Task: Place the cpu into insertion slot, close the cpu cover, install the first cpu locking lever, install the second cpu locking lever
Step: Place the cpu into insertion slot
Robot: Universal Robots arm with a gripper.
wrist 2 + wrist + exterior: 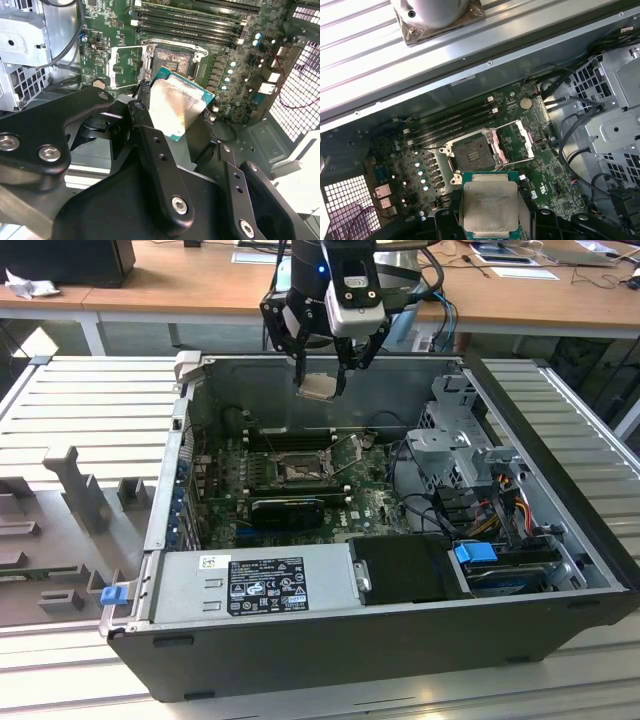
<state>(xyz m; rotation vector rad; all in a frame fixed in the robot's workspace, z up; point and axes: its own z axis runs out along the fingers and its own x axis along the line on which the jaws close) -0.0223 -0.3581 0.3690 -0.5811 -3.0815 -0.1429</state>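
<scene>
The gripper (319, 378) is clenched on the cpu (317, 388), holding it in the air above the open computer case (350, 645), over the far part of the green board (375, 505). In the second wrist view the black fingers (150, 135) pinch the chip by its edges, pale metal face showing. In the first wrist view the insertion slot (472, 156) lies bare below, the cpu cover (517, 142) swung open just beside it

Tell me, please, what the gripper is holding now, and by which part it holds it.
The gripper holds the cpu, clamped by two opposite side edges between its fingers, with the metal face left uncovered.
</scene>
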